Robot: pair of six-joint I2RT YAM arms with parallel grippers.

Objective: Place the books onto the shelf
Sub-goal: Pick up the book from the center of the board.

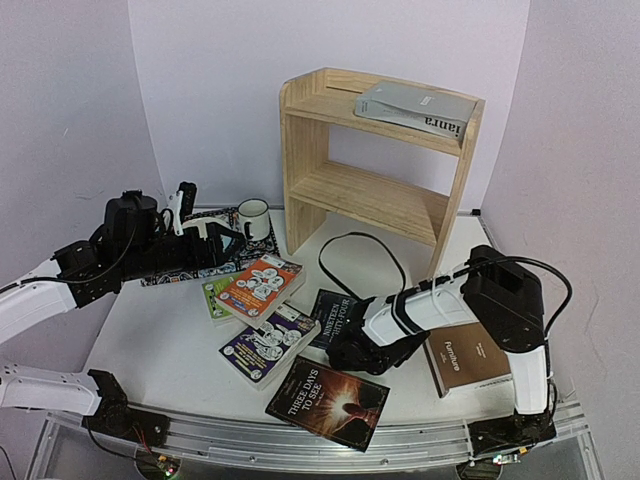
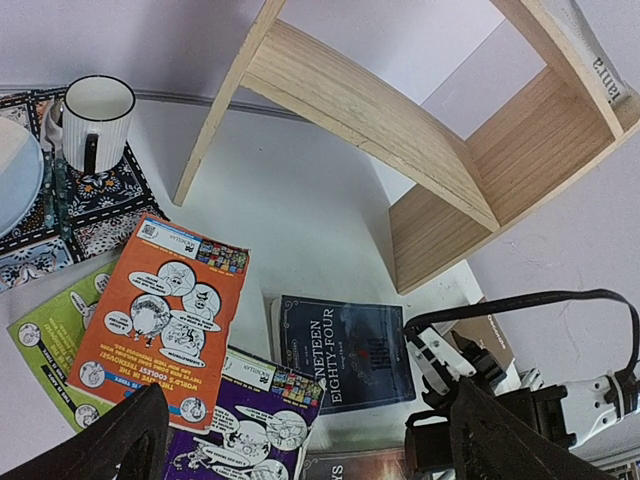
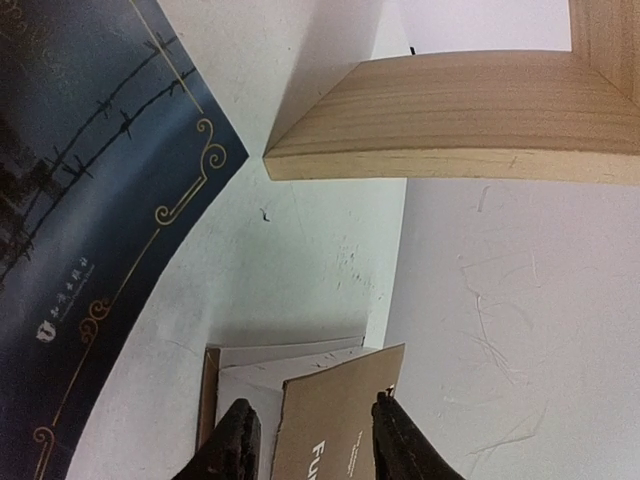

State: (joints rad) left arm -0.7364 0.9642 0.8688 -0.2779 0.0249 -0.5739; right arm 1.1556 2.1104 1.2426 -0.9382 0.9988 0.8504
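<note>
Seven books are in view. The grey book (image 1: 415, 108) lies flat on the top board of the shelf (image 1: 372, 196), toward its two o'clock corner, and six lie loose on the table (image 1: 170, 340). Seen from the shelf's foot, the orange book (image 1: 262, 283) overlaps the green book (image 1: 214, 296) at eight o'clock. The purple book (image 1: 268, 342) and the dark blue book (image 1: 332, 312) are at seven, "Three Days to See" (image 1: 328, 402) is at six by the metal rail (image 1: 300, 445), and the brown book (image 1: 470, 362) is at five. The table is white and the walls (image 1: 210, 90) are pale lilac.

The right gripper (image 3: 312, 402) hangs low between the blue and brown books. Only its wrist view shows the fingers, partly apart with the brown cover's corner between them; whether they pinch it I cannot tell. The left gripper (image 2: 310, 415) is spread wide and empty above the placemat (image 2: 105, 195). Its view shows a pale dish (image 2: 12, 175) at nine o'clock of the mug (image 1: 252, 218); from above, the arm partly hides it. A black cable (image 1: 350, 236) loops in the air before the shelf.
</note>
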